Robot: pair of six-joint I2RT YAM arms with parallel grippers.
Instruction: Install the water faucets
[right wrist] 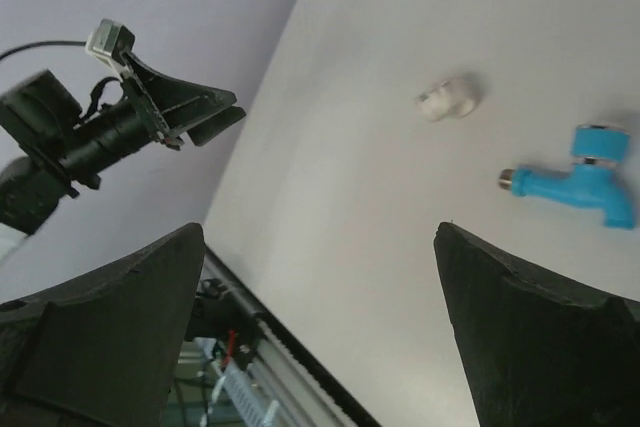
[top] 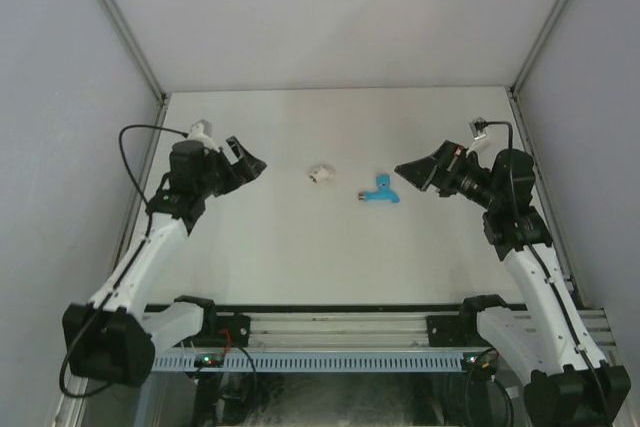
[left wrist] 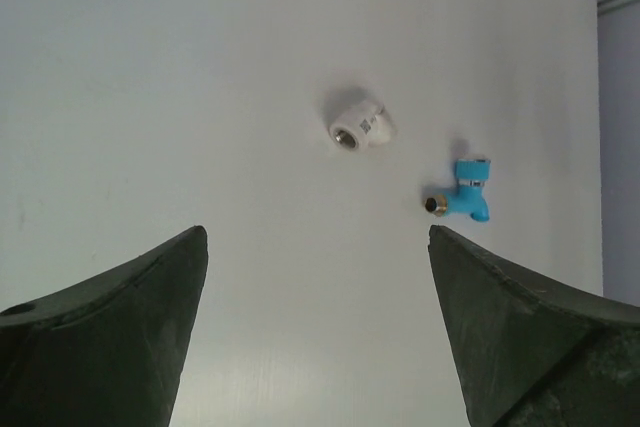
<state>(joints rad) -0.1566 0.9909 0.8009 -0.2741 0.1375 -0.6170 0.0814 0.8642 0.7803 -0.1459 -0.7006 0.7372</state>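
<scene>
A small bright blue faucet (top: 380,192) lies on its side on the white table, right of centre; it also shows in the left wrist view (left wrist: 468,192) and the right wrist view (right wrist: 580,185). A small white-grey pipe fitting (top: 320,174) lies to its left, apart from it, and shows in both wrist views too (left wrist: 358,127) (right wrist: 448,98). My left gripper (top: 248,159) is open and empty, held above the table left of the fitting. My right gripper (top: 410,171) is open and empty, just right of the faucet.
Grey walls enclose the table (top: 300,247) on three sides. An aluminium rail (top: 330,332) runs along the near edge between the two arm bases. The left arm (right wrist: 90,127) shows in the right wrist view.
</scene>
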